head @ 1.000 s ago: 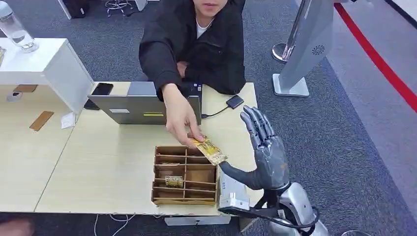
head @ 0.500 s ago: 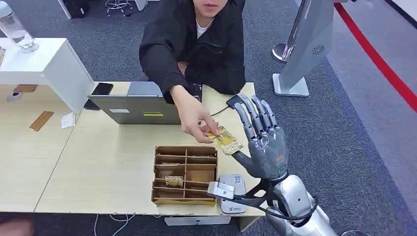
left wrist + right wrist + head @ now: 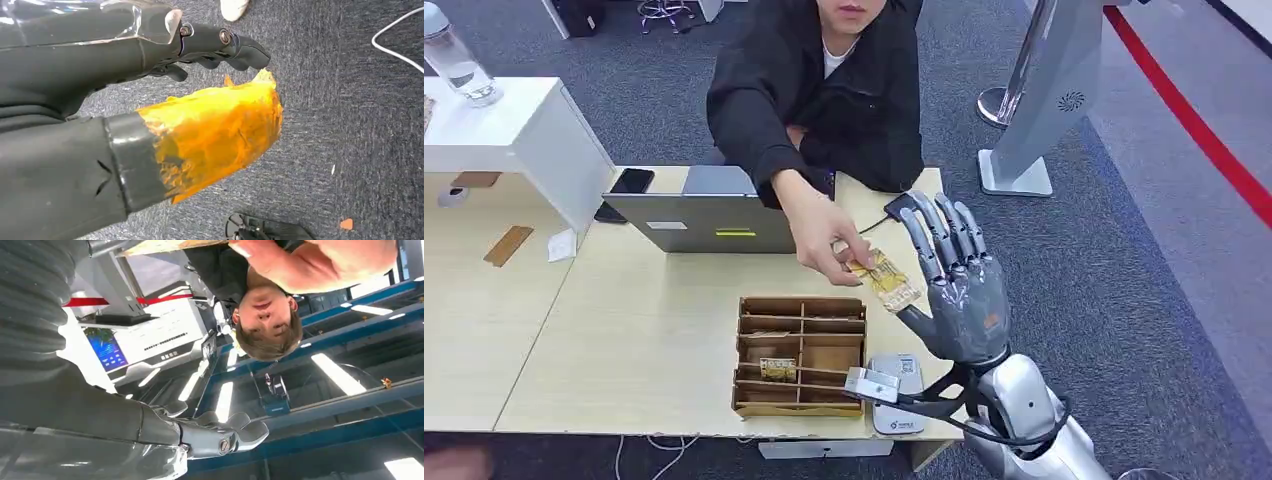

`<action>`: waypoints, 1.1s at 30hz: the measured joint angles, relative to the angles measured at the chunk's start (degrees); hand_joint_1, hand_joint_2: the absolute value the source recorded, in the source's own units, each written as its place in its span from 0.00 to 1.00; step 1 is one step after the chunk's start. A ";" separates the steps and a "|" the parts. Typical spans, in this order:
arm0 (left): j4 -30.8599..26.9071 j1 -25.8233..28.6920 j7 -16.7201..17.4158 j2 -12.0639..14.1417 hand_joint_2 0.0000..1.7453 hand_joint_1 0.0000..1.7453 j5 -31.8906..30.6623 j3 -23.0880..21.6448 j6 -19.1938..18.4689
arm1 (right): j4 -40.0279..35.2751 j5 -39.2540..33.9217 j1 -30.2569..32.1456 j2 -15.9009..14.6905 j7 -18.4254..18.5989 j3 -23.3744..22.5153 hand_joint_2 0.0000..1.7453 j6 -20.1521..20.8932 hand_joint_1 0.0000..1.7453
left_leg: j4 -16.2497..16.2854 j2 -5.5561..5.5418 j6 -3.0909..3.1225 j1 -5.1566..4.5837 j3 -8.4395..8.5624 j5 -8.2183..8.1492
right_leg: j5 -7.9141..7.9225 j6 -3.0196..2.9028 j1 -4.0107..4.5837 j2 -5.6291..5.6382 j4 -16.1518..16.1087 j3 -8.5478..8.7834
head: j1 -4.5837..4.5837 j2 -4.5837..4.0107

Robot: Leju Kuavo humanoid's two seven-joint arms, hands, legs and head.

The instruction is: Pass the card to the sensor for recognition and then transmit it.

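A yellow patterned card (image 3: 882, 279) is in the air over the table's (image 3: 624, 330) right side, pinched by a person's hand (image 3: 824, 235). Its far end touches the right hand's (image 3: 959, 290) thumb, fingers spread upward, grasping nothing. The left hand (image 3: 150, 85) hangs above carpet, fingers open, empty.

Lettering on the card in the box, labels on the laptop and the white box.
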 joint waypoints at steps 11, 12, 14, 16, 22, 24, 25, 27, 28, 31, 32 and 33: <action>-0.02 0.01 0.13 0.15 0.00 0.00 -0.72 0.00 -0.83 | -0.07 1.38 0.26 0.00 0.66 -0.09 1.00 -0.07 0.96 | 0.00 0.00 0.00 0.00 0.00 0.00 | 0.00 0.00 0.00 0.00 0.00 -0.01 | 0.02 0.00; -0.02 0.01 0.13 0.20 0.00 0.00 -0.74 0.00 -0.85 | -0.09 1.38 0.34 0.00 0.66 -0.09 1.00 -0.09 0.99 | 0.00 0.00 0.00 0.00 0.00 0.00 | 0.00 0.00 0.00 0.00 0.00 -0.01 | 0.00 0.00; -0.02 0.01 0.13 0.24 0.00 0.00 -0.94 0.00 -0.85 | -0.13 1.35 0.48 0.00 0.68 -0.11 1.00 -0.09 1.00 | 0.00 0.00 0.00 0.00 0.00 0.00 | 0.00 0.00 0.00 0.00 0.00 -0.01 | 0.02 0.00; -0.02 0.01 0.15 0.28 0.00 0.00 -1.05 0.00 -0.85 | -0.18 1.11 0.71 0.00 0.66 -0.18 1.00 -0.07 1.00 | 0.00 0.00 0.00 0.00 0.00 0.00 | 0.00 0.00 0.00 0.00 0.00 -0.01 | 0.02 0.00; -0.02 0.02 0.48 0.33 0.00 0.00 -1.36 0.02 -1.05 | -0.26 0.35 1.07 0.13 0.22 -0.42 1.00 -0.09 1.00 | 0.00 0.00 0.00 0.00 0.00 0.00 | 0.00 0.00 0.00 0.00 0.00 -0.01 | 0.00 0.00; -0.02 0.02 0.48 0.35 0.00 0.00 -1.55 0.02 -1.05 | -0.28 0.17 1.13 0.28 0.13 -0.55 1.00 -0.22 1.00 | 0.00 0.00 0.00 0.00 0.00 0.00 | 0.00 0.00 0.00 0.00 0.00 -0.01 | 0.02 0.00; -0.02 0.02 0.48 0.35 0.00 0.00 -1.57 0.00 -1.05 | -0.31 0.02 1.14 0.37 0.11 -0.55 1.00 -0.44 1.00 | 0.00 0.00 0.00 0.00 0.00 0.00 | 0.00 0.00 0.00 0.00 0.00 -0.01 | 0.00 0.00; -0.02 0.02 0.48 0.37 0.00 0.00 -1.62 0.02 -1.05 | -0.53 -0.05 1.20 0.48 0.09 -0.57 1.00 -0.50 1.00 | 0.00 0.00 0.00 0.00 0.00 0.00 | 0.00 0.00 0.00 0.00 0.00 -0.01 | 0.00 0.00; -0.02 0.02 0.48 0.39 0.00 0.00 -1.71 0.02 -1.05 | -0.61 -0.22 1.28 0.52 -0.02 -0.59 1.00 -0.52 1.00 | 0.00 0.00 0.00 0.00 0.00 0.00 | 0.00 0.00 0.00 0.00 0.00 -0.01 | 0.00 0.00; -0.02 0.02 0.48 0.42 0.00 0.00 -1.73 0.02 -1.09 | -0.72 -0.46 1.49 0.63 -0.09 -0.59 1.00 -0.57 1.00 | 0.00 0.00 0.00 0.00 0.00 0.00 | 0.00 0.00 0.00 0.00 0.00 -0.01 | 0.02 0.00; -0.02 0.02 0.48 0.42 0.00 0.00 -1.73 0.02 -1.11 | -0.74 -0.48 1.56 0.70 -0.15 -0.61 1.00 -0.57 1.00 | 0.00 0.00 0.00 0.00 0.00 0.00 | 0.00 0.00 0.00 0.00 0.00 -0.01 | 0.00 0.00; -0.02 0.02 0.48 0.42 0.00 0.00 -1.75 0.02 -1.11 | -0.74 -0.48 1.64 0.74 -0.24 -0.61 1.00 -0.57 1.00 | 0.00 0.00 0.00 0.00 0.00 0.00 | 0.00 0.00 0.00 0.00 0.00 -0.01 | 0.00 0.00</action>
